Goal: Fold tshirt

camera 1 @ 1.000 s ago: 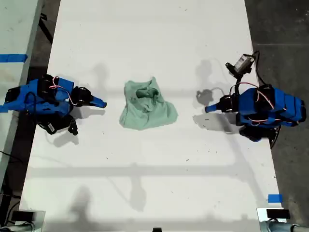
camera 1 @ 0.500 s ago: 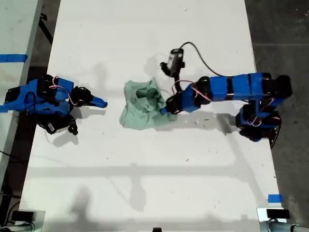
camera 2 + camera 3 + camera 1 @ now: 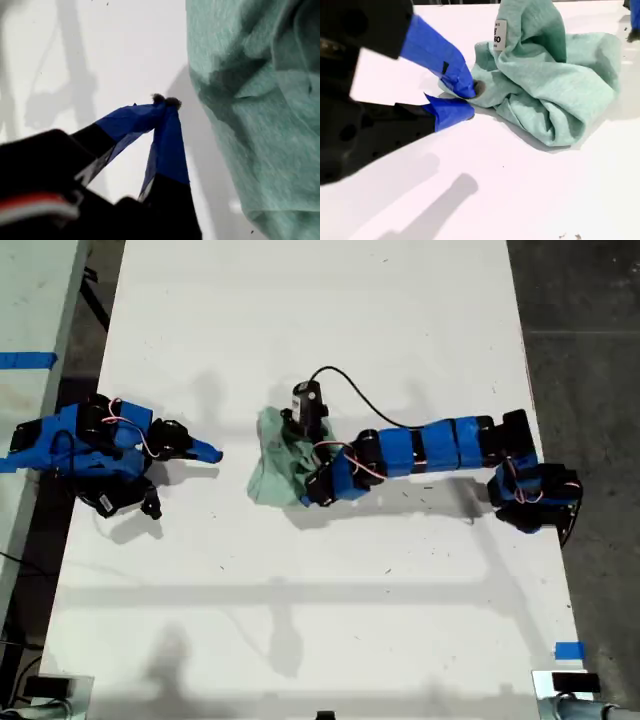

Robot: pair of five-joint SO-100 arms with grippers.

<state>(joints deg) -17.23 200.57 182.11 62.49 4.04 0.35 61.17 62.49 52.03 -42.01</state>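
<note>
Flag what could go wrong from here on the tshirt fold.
1. My first gripper is shut beside the tshirt with no cloth between its jaws. A sideways move would likely shove the heap rather than grip it.
2. The tshirt is bunched up, not flat, so a pinch may catch several layers.
3. My second gripper sits shut at the heap's other side. If both reach in, the arms could clash.

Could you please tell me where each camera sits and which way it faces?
Exterior view: overhead, facing down at the table; both arms show.
First wrist view: on my first gripper, facing down beside the tshirt.
Second wrist view: on my second gripper, low, facing the tshirt.
All three share the tshirt.
</note>
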